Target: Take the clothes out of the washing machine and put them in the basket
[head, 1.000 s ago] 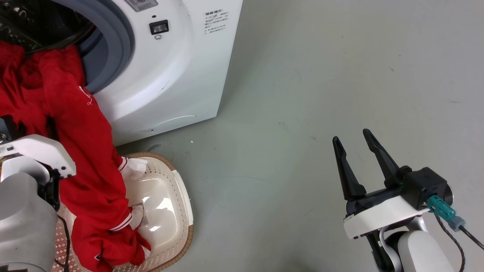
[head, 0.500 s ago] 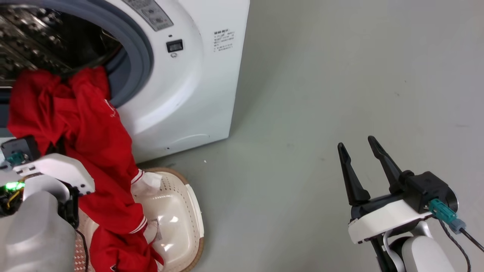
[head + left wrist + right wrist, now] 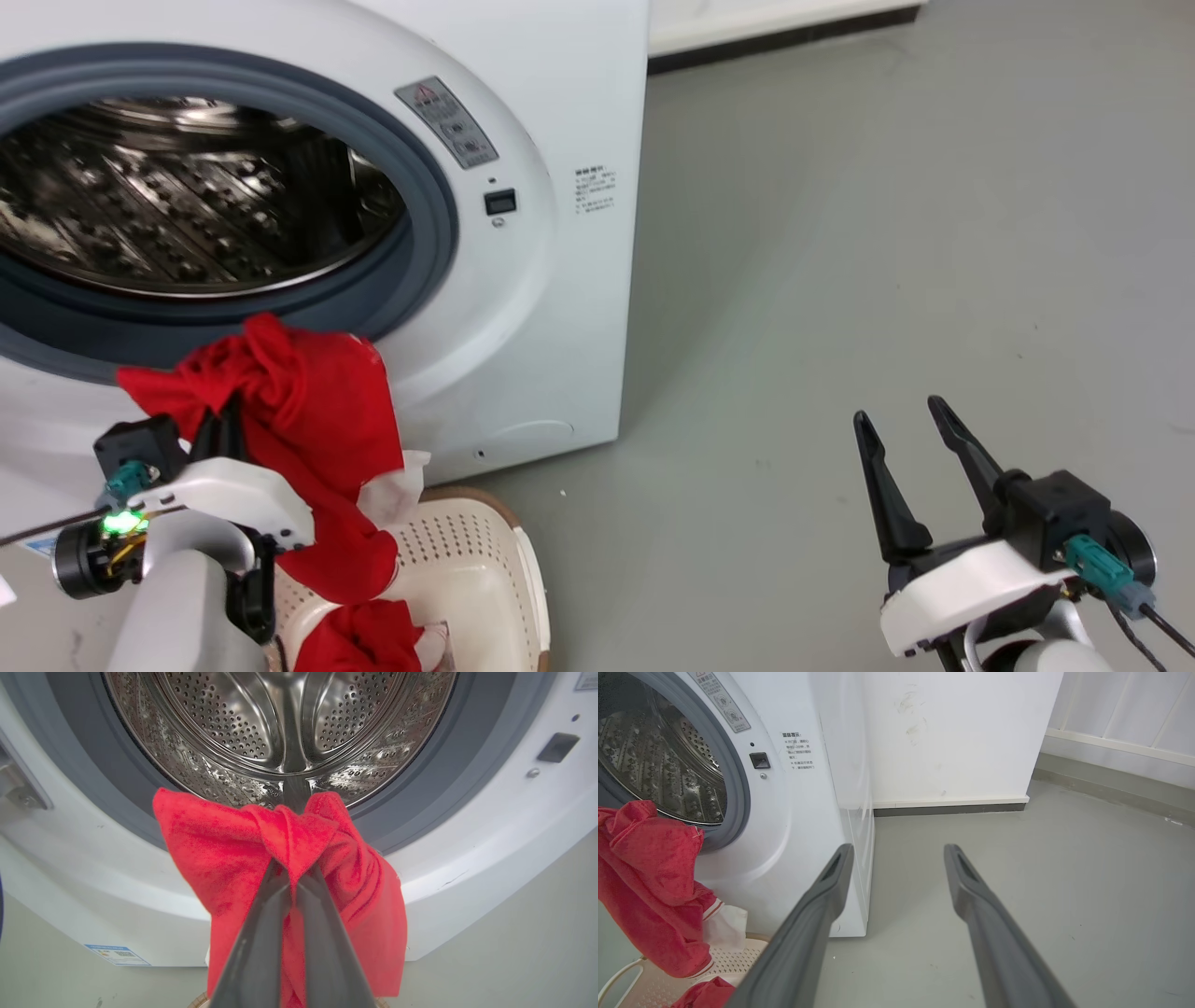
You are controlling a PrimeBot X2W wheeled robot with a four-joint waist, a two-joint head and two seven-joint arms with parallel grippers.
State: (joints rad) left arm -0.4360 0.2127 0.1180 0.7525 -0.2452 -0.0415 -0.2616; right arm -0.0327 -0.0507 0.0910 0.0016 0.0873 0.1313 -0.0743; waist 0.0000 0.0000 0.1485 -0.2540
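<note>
Containers: 1 washing machine (image 3: 523, 280), a white front-loader, porthole open. The visible part of its drum (image 3: 280, 728) is bare perforated steel. 1 cream perforated basket (image 3: 485, 560) stands on the grey floor (image 3: 840, 233) just below the porthole, with a fold of red fabric lying in its base.

Clothes (image 3: 317, 411): red fabric hangs outside the porthole, in front of the machine's lower panel, and drops into the basket. Whether this is 1 garment or more cannot be told.

Grippers: 2. The left gripper (image 3: 295, 870) has its fingers pressed together on a bunched fold of the red fabric. The right gripper (image 3: 898, 411) is well apart over bare floor, fingers spread, holding nothing.

Views: the left wrist view shows the pinch itself. The right wrist view shows a white-striped cuff (image 3: 710, 905) and 1 white basket handle (image 3: 612, 975). The head view shows the basket's brown rim.
</note>
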